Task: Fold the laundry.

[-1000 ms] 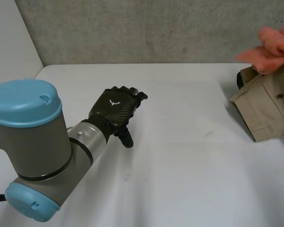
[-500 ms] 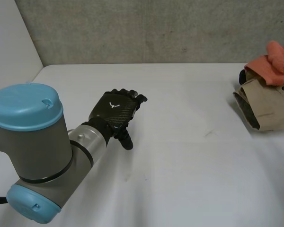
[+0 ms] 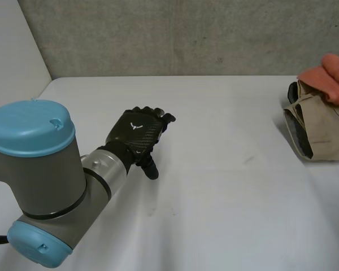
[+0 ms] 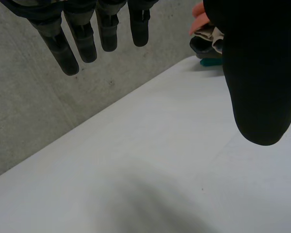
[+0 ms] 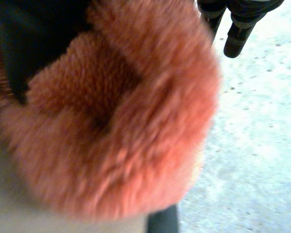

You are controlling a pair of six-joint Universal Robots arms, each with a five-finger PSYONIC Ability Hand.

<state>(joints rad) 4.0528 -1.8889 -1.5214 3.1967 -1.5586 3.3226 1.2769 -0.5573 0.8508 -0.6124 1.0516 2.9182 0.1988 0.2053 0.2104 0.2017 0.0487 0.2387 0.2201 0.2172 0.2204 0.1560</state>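
A fluffy orange cloth (image 3: 330, 70) lies on top of a folded tan garment (image 3: 322, 127) at the table's far right edge. In the right wrist view the orange cloth (image 5: 116, 121) bulges under the palm of my right hand (image 5: 240, 24). Its fingers are straight and clear of the cloth, and its thumb is beside the cloth's other side. Tan fabric (image 5: 19, 208) shows beneath the cloth. My left hand (image 3: 137, 131) hovers over the bare table at the left-middle, open and empty. Its fingers (image 4: 85, 39) are straight and spread from the thumb (image 4: 257, 73).
The white table (image 3: 226, 197) stretches bare between my left hand and the pile. A concrete wall runs behind the table's far edge. From the left wrist the pile (image 4: 206, 39) is seen far beyond the fingertips, with dark and teal layers under the tan one.
The orange cloth came down from above the pile and now rests on the tan garment, which has settled flatter. My right hand has let go of it. The left arm has not moved.
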